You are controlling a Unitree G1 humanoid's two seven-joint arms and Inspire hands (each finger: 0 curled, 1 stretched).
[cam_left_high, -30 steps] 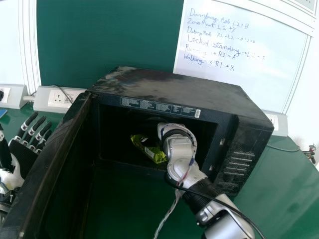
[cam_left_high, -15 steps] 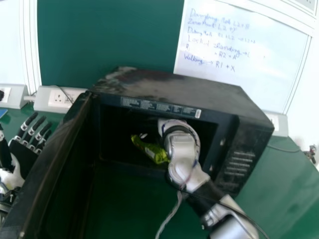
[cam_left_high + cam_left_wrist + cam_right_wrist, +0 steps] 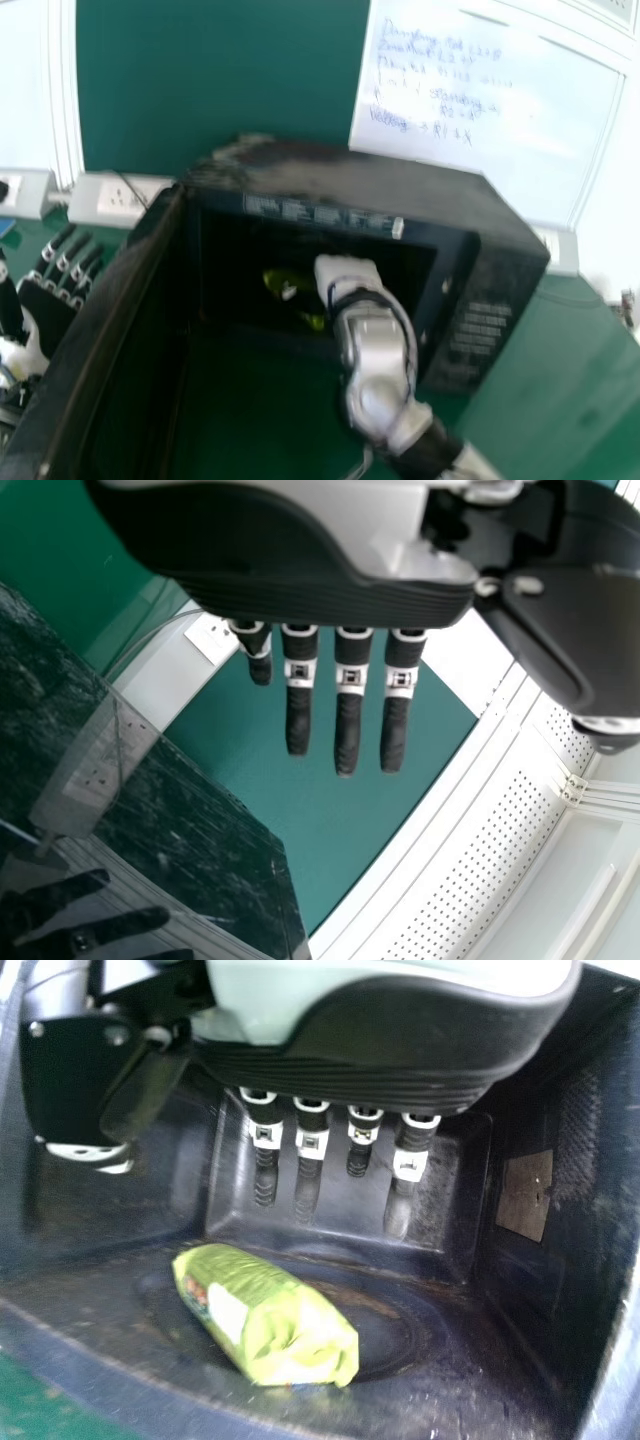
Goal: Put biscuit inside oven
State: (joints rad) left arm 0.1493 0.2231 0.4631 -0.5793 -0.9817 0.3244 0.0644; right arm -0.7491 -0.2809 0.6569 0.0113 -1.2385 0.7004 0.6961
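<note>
The packet is laid on the floor of the oven, its long axis set slantwise: one end is pointed deeper in and to the left, the gathered, crinkled end towards the opening and to the right. On its side a white patch and reddish-brown print are borne. Small printed panels are carried above the oven's opening, and handwriting is borne by the whiteboard behind. The right hand is held open inside the oven, its fingers extended, apart from the packet. The left hand is held open beside the door, fingers straight.
</note>
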